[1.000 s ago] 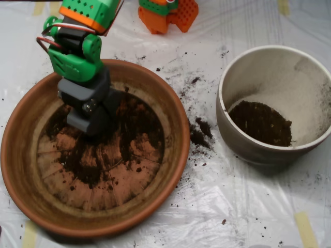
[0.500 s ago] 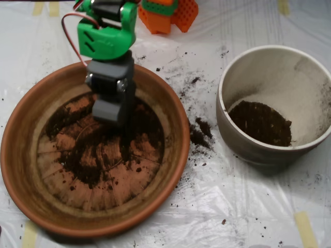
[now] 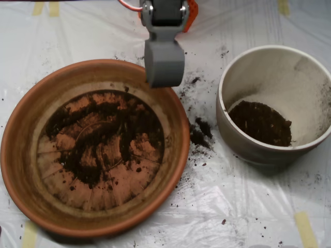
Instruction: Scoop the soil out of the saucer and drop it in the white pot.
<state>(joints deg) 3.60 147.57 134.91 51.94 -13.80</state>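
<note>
we see a table covered in clear, wrinkled plastic sheeting [image 3: 248, 206], with strips of tan tape [image 3: 305, 227] at the edges and loose crumbs strewn over it, thickest in a small spilled clump [image 3: 199, 133] between the two vessels. nothing of the room beyond the tabletop is visible.

the terracotta saucer [image 3: 20, 170] fills the left half of the view. the soil [image 3: 111, 137] lies smeared over its base in dark streaks and patches, with bare orange floor and radial lines showing between them. the white pot [image 3: 269, 70] stands to the right, apart from the saucer, with a dark heap of soil on its bottom.

the grey scoop [image 3: 164, 64] hangs above the saucer's upper right rim, its shells looking closed together; we cannot tell whether it carries any soil.

half a second ago the scoop was down on the saucer's floor near the upper middle, with the green arm segment above it. now it has risen and shifted right, toward the pot, and the green part has left the view. the soil where it stood looks raked into a fresh curved streak.
</note>
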